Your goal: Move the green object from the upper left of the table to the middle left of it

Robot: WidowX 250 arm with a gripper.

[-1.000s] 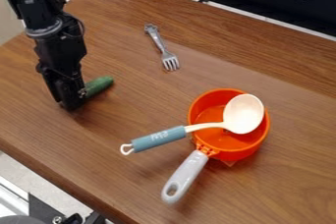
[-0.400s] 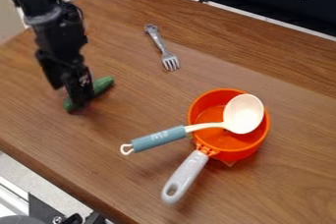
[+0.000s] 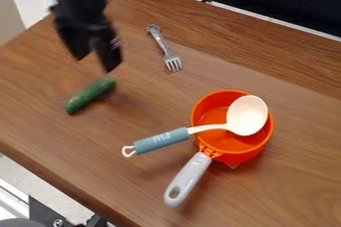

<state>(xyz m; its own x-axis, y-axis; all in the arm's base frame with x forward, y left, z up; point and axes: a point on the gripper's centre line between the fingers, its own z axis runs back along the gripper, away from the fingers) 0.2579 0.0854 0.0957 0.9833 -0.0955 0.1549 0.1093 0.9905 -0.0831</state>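
The green object (image 3: 90,95) is lying on the left part of the table (image 3: 143,121), its long axis is running slantwise from lower left to upper right, and above its upper end the black gripper (image 3: 96,61) is hanging with fingers spread apart, holding nothing.

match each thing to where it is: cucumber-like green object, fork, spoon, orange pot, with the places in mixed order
1. green object
2. fork
3. spoon
4. orange pot

A. bowl end in the orange pot, blue-grey handle reaching out over the rim
B. on the table, with a pale grey handle pointing towards the near edge
C. lying on the table at the left, below the claw
D. lying on the table, tines towards the pot

1-C; 2-D; 3-A; 4-B
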